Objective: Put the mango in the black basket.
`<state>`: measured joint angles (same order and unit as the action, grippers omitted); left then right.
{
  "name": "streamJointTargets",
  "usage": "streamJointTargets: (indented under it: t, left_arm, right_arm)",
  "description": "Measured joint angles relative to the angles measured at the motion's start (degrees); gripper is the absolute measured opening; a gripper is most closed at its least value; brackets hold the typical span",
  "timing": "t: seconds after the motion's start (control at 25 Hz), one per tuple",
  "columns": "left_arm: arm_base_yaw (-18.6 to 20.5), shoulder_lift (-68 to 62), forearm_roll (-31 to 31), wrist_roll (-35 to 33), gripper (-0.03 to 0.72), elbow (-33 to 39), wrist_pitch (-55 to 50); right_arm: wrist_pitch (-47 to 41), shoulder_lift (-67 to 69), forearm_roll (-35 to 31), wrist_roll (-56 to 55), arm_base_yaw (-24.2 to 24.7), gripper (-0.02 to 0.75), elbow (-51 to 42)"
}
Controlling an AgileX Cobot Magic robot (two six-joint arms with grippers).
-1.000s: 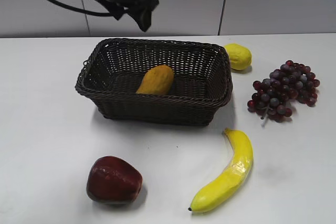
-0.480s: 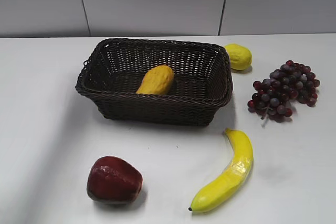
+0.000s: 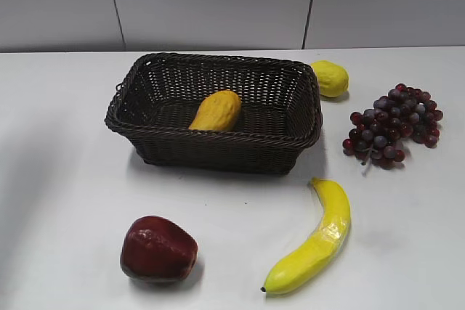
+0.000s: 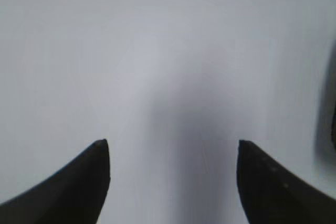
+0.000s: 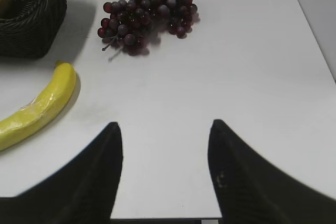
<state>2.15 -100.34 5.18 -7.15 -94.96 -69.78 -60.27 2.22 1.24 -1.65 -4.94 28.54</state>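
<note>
The mango (image 3: 215, 110) lies inside the black basket (image 3: 218, 149), resting on the woven floor toward the middle-left and tilted so that its upper end points to the back right; in the right wrist view only a sliver of it shows above the basket's wall at the top left corner. The basket stands on the white table (image 3: 65, 201), whose bare surface fills most of the left wrist view. Just beyond the basket's back right corner sits a lemon (image 3: 330, 78), near the rim, though whether it touches cannot be told, and to the right of the basket a bunch of dark red grapes (image 3: 394, 123) lies well apart from it. In front of the basket's right end a banana (image 3: 314, 241) curves from a stem near the basket down toward the front edge, and a dark red apple (image 3: 157, 249) sits at the front left, apart from everything else. Neither arm appears in the exterior view. The left gripper (image 4: 173, 156) hangs over bare table with its two dark fingertips spread wide and nothing between them, a blurred dark edge showing at the right border of its view. The right gripper (image 5: 164, 135) is likewise released, its fingers parted over empty table, with the banana to its left and the grapes ahead of it
</note>
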Motion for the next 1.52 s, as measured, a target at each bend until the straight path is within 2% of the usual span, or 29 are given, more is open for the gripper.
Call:
streamJointTargets:
  t: [0.24,0.8,1.08,1.52]
  left_arm:
    - [0.0,5.6,-1.1,-2.4,0.573,11.3,-0.1]
    - [0.0,23.4,-2.2,-2.8,0.573,38.6,3.7]
    - [0.0,35.4,-0.8,-2.8,0.573,48.0,5.6]
    - [0.0,55.4,-0.6,-2.8,0.573,58.6,6.8]
  right_arm:
    - [0.0,0.0,0.0,0.0,0.0,0.407,0.0]
    - [0.0,0.0,0.0,0.0,0.0,0.407,0.0]
    - [0.0,0.0,0.0,0.0,0.0,0.407,0.0]
    - [0.0,0.0,0.0,0.0,0.0,0.407,0.0]
